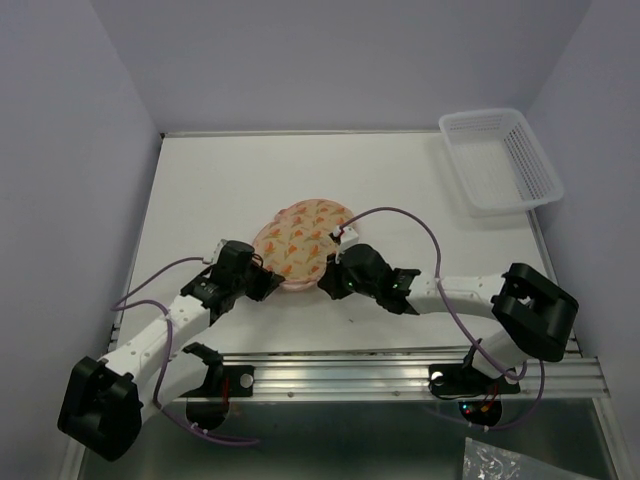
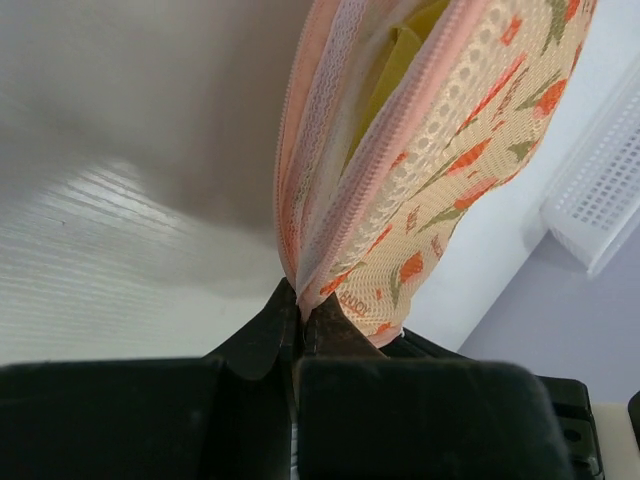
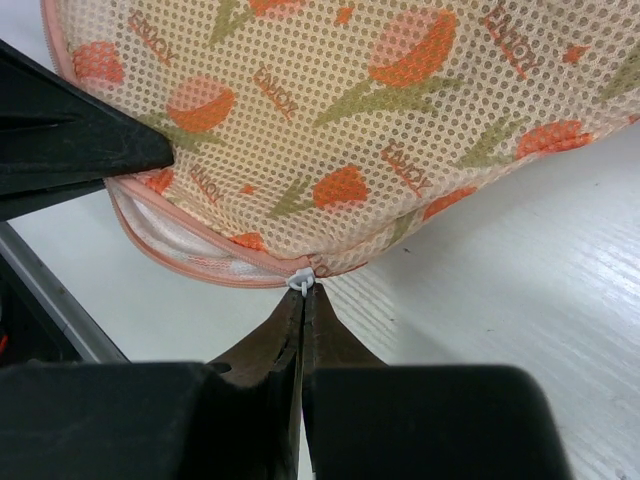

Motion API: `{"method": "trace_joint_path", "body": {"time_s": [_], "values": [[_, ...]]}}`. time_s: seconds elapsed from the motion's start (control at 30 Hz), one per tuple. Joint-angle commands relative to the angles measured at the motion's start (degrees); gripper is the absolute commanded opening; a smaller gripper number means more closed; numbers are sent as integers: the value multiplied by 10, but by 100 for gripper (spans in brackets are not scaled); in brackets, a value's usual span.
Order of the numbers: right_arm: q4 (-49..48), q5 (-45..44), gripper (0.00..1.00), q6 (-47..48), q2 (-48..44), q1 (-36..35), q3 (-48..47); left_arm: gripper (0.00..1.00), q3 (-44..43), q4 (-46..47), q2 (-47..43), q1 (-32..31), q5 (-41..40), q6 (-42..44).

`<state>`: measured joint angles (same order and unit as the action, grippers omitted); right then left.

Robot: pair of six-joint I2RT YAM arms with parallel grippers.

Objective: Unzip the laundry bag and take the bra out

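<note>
The laundry bag (image 1: 303,240) is a cream mesh pouch with orange tulip marks and pink zip edging, lying mid-table. My left gripper (image 1: 262,284) is shut on its near-left edge (image 2: 318,292), beside the zip. The zip gapes there, and the yellow bra (image 2: 400,55) shows inside the opening. My right gripper (image 1: 335,281) is shut on the small white zip pull (image 3: 303,282) at the bag's near edge (image 3: 240,272). The left gripper's black finger (image 3: 80,140) shows at the left of the right wrist view.
A white plastic lattice basket (image 1: 500,160) stands at the back right of the table and shows in the left wrist view (image 2: 600,190). A metal rail (image 1: 400,372) runs along the near edge. Purple cables loop over both arms.
</note>
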<state>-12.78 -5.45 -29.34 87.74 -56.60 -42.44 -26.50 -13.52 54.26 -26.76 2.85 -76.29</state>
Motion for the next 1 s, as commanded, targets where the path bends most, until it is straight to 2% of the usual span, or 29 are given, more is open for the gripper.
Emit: {"method": "trace_joint_path", "body": {"time_s": [0.0,0.17,0.33,0.5,0.6,0.7,0.77,0.87,0.93,0.97], "values": [[21,-54,1,24,-29,19,14,0,0,-17,-17,6,-44,16],[31,-55,1,33,-30,57,13,0,-4,-31,-10,6,-47,28],[35,-34,1,53,-25,129,24,0,0,-38,-35,10,-53,29],[35,-23,1,95,-6,140,12,0,6,-7,-36,10,-36,48],[35,-8,1,143,10,140,-5,0,6,31,-7,10,7,79],[51,16,1,183,16,140,-17,14,-15,43,29,10,40,126],[57,40,1,194,12,140,-13,40,-37,18,44,10,42,159],[59,34,6,191,-4,140,10,54,-50,-1,43,11,27,172],[70,21,14,197,-14,140,24,62,-64,-8,35,10,28,177],[76,8,30,193,-27,140,27,64,-78,-16,33,11,29,185]]}}
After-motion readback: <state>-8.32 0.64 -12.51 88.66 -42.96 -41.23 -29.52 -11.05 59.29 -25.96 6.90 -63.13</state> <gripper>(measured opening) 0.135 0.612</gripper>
